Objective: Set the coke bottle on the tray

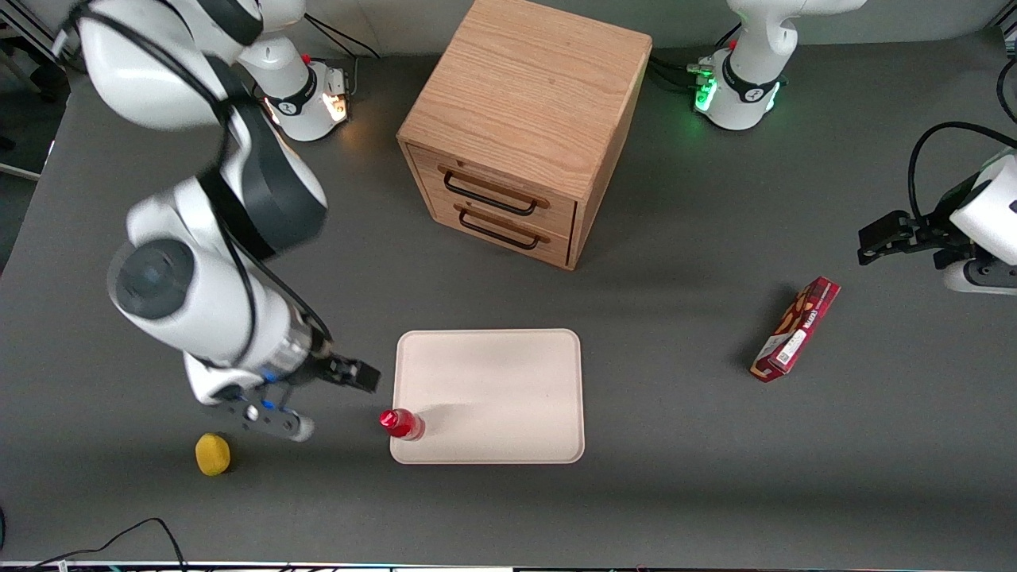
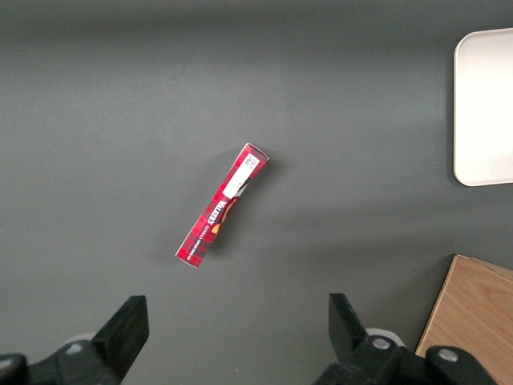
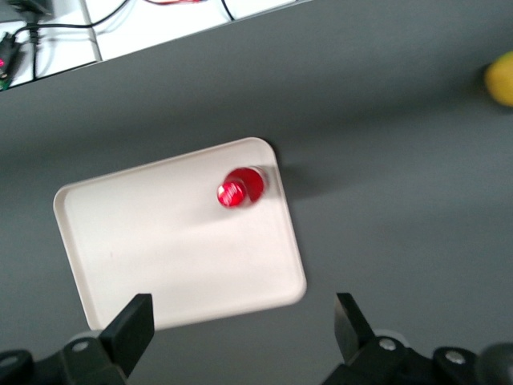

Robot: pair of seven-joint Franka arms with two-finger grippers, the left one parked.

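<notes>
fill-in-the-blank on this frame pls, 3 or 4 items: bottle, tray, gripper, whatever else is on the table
1. The coke bottle stands upright on the ____, near one of its corners.
2. The gripper is ____ and holds nothing, beside the tray toward the working arm's end.
3. The lemon lies on the table, nearer to the front camera than the ____.
4. The wooden cabinet has ____ drawers, both closed.

Missing words: tray; open; gripper; two
</notes>
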